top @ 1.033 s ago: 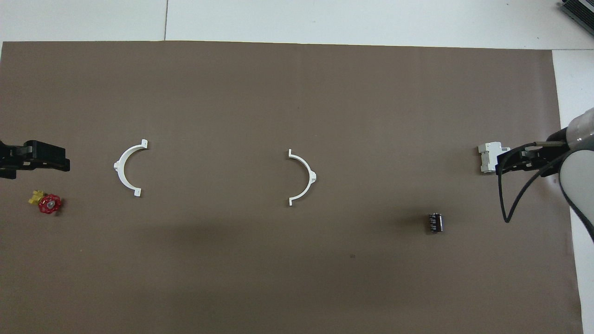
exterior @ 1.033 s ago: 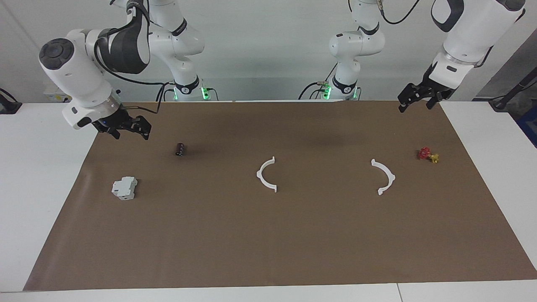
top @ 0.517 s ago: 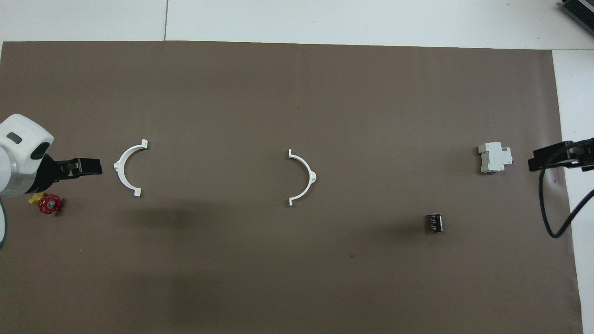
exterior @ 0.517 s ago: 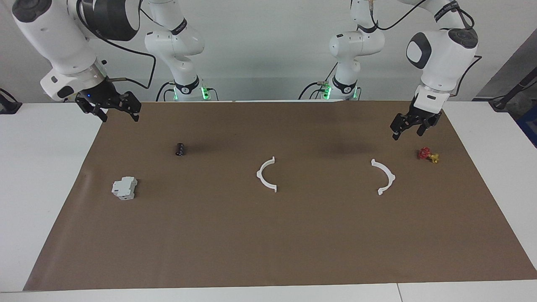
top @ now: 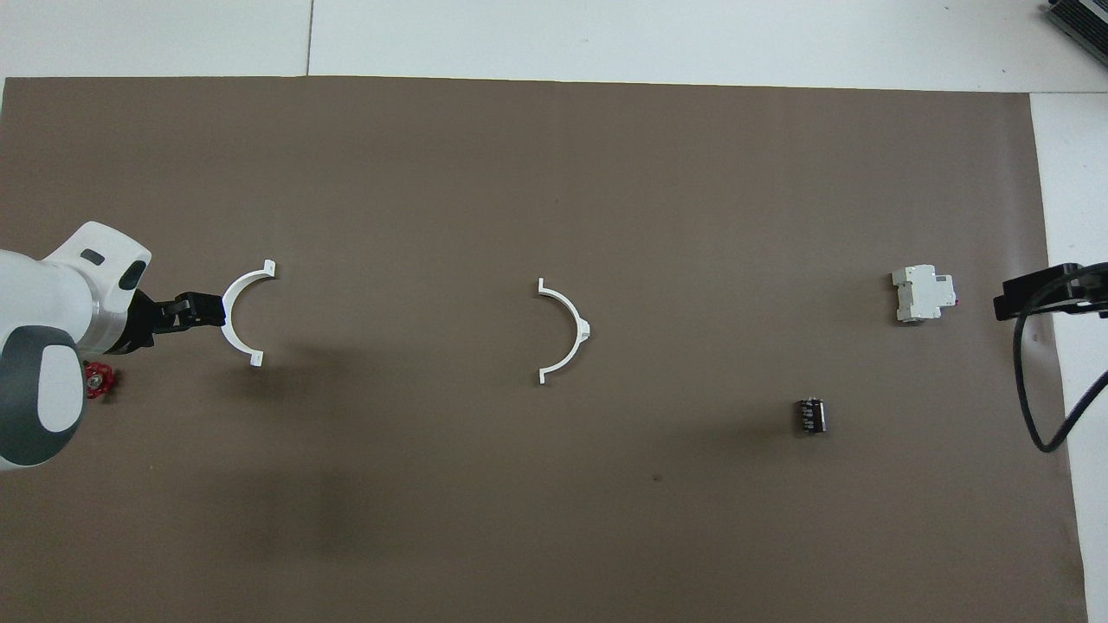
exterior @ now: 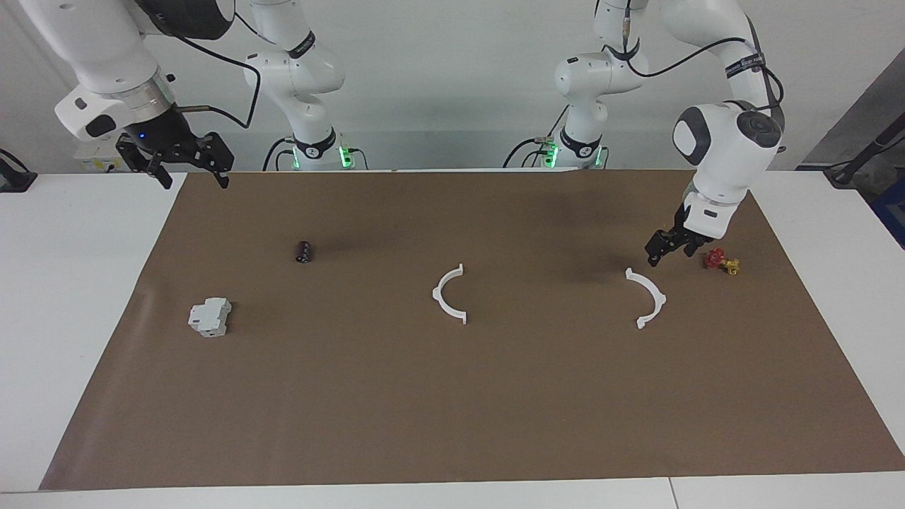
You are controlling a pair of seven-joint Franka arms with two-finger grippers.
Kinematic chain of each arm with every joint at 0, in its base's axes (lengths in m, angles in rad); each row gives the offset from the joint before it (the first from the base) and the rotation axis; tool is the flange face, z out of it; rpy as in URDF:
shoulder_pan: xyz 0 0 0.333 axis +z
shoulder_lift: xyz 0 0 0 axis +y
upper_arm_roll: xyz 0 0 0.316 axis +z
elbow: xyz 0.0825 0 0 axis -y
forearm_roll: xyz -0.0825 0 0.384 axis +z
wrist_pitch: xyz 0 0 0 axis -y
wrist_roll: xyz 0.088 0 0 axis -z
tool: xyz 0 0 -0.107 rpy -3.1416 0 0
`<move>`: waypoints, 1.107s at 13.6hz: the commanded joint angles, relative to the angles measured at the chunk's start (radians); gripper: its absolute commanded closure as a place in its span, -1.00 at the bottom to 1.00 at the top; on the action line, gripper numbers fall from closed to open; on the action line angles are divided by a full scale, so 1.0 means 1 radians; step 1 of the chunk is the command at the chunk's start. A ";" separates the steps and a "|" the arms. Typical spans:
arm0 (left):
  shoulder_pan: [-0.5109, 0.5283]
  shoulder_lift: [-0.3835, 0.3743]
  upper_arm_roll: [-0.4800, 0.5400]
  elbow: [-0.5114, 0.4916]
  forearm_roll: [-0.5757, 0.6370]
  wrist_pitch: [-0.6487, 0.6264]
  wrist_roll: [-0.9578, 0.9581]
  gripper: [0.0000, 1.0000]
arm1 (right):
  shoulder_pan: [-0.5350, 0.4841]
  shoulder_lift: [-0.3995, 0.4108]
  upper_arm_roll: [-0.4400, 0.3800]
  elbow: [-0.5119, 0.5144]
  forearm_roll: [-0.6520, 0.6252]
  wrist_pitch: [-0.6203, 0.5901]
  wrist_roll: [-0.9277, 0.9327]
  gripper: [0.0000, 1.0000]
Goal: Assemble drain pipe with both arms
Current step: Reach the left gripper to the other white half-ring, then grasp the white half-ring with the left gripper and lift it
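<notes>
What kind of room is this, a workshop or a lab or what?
Most likely a robotics lab. Two white arms stand at one edge of a white table under a brown mat, and small test parts are spread out on it: two white half-rings and a grey-white box.

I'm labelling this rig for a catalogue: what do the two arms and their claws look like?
Both arms are glossy white, rounded segments with black bands and dark grey joint caps. Each ends in a black two-finger claw: left claw, right claw. Black cables loop along both arms; green lights glow at the bases.
</notes>
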 commanded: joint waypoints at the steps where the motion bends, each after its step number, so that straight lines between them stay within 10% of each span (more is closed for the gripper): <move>1: 0.010 -0.013 -0.006 -0.069 -0.010 0.082 -0.051 -1.00 | -0.005 0.004 0.022 0.023 -0.038 -0.029 -0.002 -1.00; 15: -0.003 0.100 -0.006 -0.112 -0.008 0.219 -0.213 -0.87 | 0.013 -0.012 0.030 0.009 -0.016 -0.022 0.028 -1.00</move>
